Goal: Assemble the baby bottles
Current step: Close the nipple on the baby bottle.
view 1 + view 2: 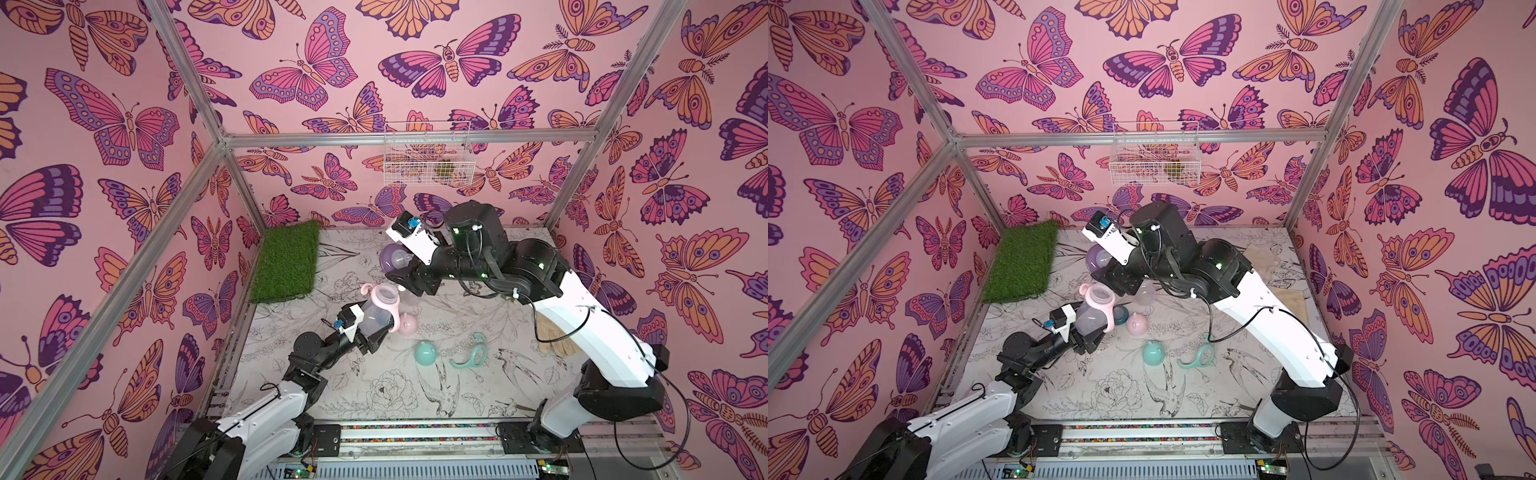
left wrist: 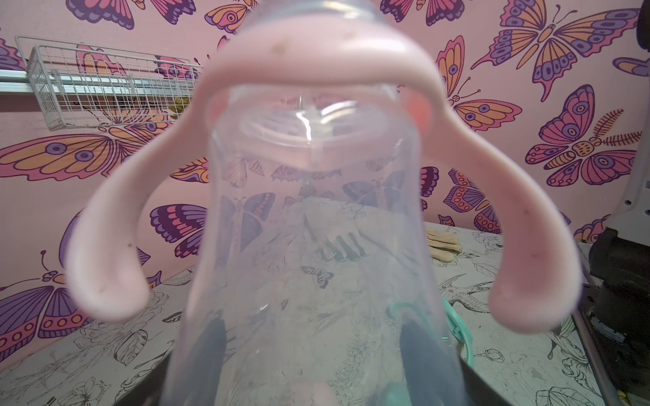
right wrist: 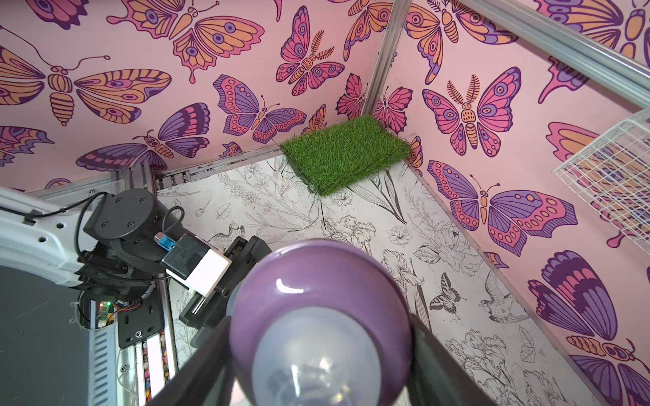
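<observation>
My left gripper (image 1: 365, 331) is shut on a clear baby bottle (image 1: 376, 318) that carries a pink twin-handled ring (image 1: 384, 296) at its neck; its mouth is uncovered. In the left wrist view the bottle (image 2: 316, 228) fills the frame, with the fingers seen dark through its wall. Just behind, my right gripper (image 1: 400, 271) is shut on a purple nipple collar (image 1: 390, 257), seen close in the right wrist view (image 3: 316, 281). A second clear bottle (image 1: 1146, 293) lies below the right gripper. A pink cap (image 1: 407, 325), a teal cap (image 1: 426, 354), a teal handled ring (image 1: 471, 351) and a dark teal collar (image 1: 1121, 315) lie on the table.
A green grass mat (image 1: 286, 262) lies in the back left corner. Beige gloves (image 1: 552, 336) sit under the right arm at the right side. A white wire basket (image 1: 428, 153) hangs on the back wall. Metal frame posts mark the corners.
</observation>
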You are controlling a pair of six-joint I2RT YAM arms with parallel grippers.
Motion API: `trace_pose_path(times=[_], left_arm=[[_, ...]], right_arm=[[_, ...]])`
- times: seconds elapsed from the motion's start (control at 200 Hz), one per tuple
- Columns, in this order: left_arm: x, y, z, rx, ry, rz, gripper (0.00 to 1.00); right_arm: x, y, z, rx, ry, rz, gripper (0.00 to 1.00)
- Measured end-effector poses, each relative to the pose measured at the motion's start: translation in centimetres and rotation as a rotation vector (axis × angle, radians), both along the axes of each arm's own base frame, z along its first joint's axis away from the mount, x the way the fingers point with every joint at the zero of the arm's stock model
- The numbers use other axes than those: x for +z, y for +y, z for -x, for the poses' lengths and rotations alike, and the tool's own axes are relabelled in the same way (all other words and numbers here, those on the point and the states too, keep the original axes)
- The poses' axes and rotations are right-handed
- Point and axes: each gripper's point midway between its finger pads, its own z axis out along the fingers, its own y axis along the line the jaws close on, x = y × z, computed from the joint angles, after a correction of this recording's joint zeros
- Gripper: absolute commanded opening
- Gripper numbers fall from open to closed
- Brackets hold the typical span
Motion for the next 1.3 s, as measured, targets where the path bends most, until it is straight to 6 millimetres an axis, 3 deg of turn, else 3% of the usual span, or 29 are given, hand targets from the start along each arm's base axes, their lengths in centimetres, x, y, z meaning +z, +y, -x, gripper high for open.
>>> trace_pose_path(times=[1.302], left_arm=[[-1.3,-0.4,-0.8,0.002,0.037,-0.032,0.0]], right_arm=[[0.3,0.2,0.4,0.022,-0.017,-0.001,0.42]])
